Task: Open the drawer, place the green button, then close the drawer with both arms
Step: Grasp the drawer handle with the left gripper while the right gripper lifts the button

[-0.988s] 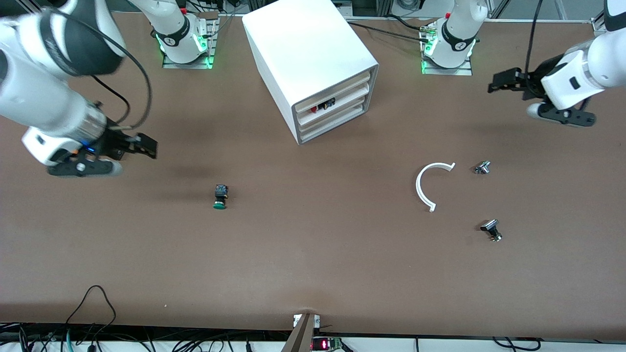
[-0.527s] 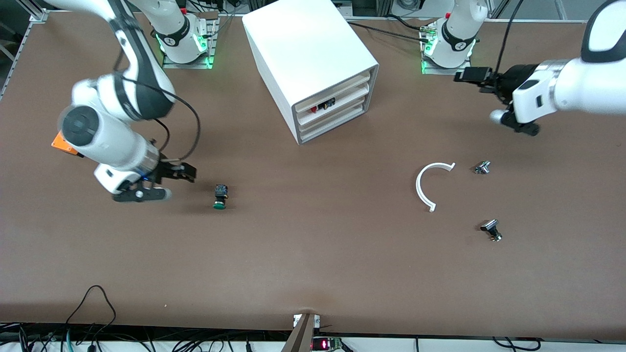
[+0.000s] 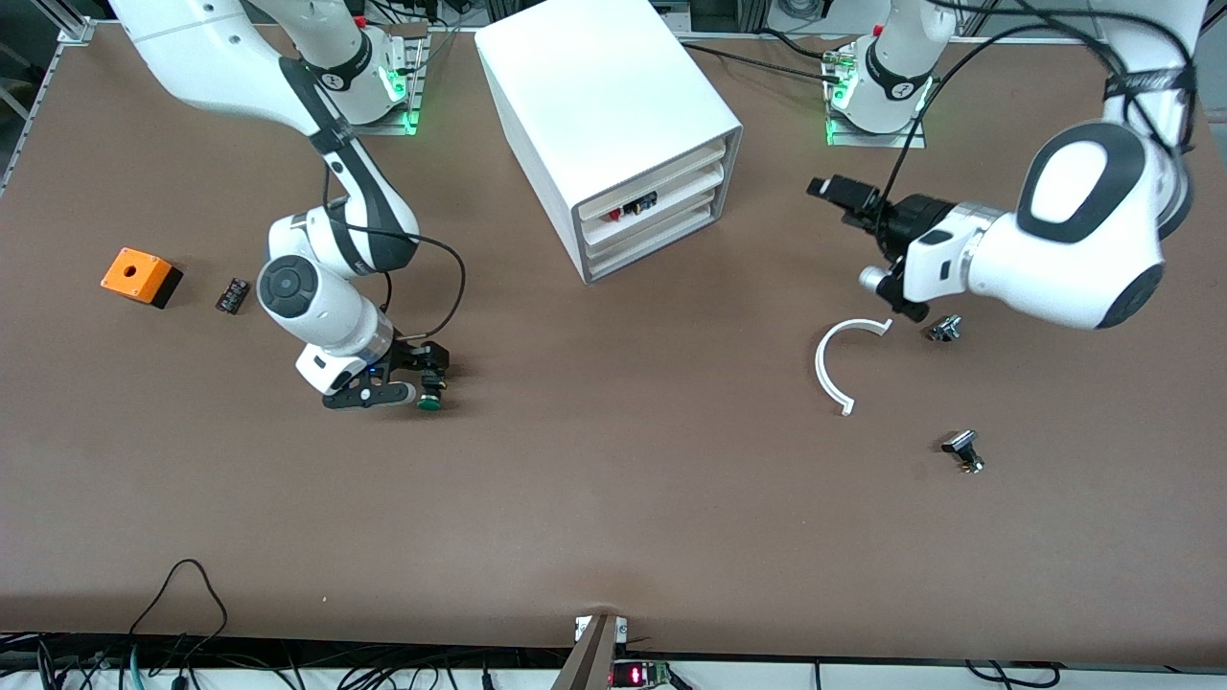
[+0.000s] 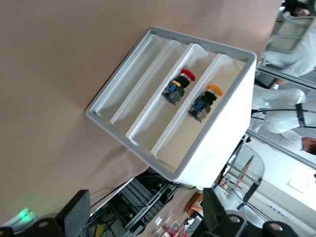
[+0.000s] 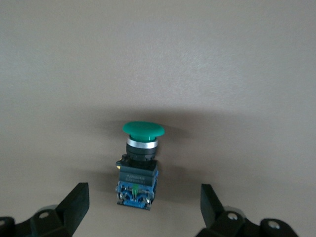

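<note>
The right gripper (image 3: 428, 367) is down low with its fingers spread wide, holding nothing. The green button (image 5: 139, 160) lies on the table (image 3: 613, 498) between them, untouched. At three o'clock, the left gripper (image 3: 844, 196) hangs open facing the shut drawer (image 3: 661, 238).

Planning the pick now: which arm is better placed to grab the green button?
The right. Its hand hangs open right over the button, fingers either side. The left hand, also open, faces the cabinet at the table's other end.

Wide brown table (image 3: 613, 517), black cables (image 3: 182, 613) along its near edge, aluminium framing (image 3: 57, 14) at corner.
</note>
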Controlling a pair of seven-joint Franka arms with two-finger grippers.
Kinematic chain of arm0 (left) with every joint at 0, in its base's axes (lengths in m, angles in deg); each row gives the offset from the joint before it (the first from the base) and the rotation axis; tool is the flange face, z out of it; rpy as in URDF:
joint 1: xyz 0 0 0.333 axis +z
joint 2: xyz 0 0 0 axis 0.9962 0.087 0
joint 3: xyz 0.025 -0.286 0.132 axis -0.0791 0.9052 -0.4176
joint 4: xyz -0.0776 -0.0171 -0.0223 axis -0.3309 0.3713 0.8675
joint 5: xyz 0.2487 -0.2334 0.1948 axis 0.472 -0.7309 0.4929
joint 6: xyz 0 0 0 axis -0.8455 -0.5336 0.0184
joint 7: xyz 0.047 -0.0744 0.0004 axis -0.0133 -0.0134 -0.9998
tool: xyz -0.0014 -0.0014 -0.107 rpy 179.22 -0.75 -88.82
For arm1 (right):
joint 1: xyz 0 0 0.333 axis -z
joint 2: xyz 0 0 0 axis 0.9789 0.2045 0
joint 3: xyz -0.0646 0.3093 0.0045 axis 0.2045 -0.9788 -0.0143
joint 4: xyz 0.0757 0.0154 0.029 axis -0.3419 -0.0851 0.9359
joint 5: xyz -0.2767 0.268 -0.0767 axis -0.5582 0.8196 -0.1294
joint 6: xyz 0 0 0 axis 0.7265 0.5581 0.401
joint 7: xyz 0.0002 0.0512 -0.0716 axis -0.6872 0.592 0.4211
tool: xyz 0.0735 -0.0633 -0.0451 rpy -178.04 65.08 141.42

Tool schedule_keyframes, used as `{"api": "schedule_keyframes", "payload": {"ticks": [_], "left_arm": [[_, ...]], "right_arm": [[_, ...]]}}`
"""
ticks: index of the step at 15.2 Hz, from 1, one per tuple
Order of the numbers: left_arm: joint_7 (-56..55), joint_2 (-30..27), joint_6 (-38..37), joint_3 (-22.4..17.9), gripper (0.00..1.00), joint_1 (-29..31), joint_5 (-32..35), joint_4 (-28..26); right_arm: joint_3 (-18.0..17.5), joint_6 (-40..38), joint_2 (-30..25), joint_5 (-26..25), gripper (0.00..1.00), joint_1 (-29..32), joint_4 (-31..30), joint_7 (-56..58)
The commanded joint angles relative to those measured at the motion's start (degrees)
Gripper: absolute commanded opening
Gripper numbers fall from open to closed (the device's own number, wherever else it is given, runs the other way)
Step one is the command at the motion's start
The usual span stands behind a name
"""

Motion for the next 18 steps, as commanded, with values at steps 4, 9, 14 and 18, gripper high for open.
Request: {"api": "schedule_keyframes", "payload": {"ticks": [4,9,14,18], "left_arm": [[14.3,1.1,15.3,3.9,1.00,0.3,-8.4,-10.0],[27.3,1.7,28.2,7.7,1.00,-0.7,-19.0,-19.9],[37.1,8.3,28.8,7.9,0.86,-1.7,-28.8,-22.2],[40.2,12.6,28.8,8.5,0.63,-2.6,-32.7,-22.6]], "right_arm": [[-0.1,3.9,2.6,0.1,0.92,-0.2,-0.8,-1.4],[-0.1,4.2,2.9,0.1,0.57,-0.8,-0.8,-1.8],[-0.1,2.9,2.3,0.1,0.00,-2.2,0.8,-6.8],[-0.1,-4.2,1.5,0.1,0.00,-2.3,5.3,-9.8]]}}
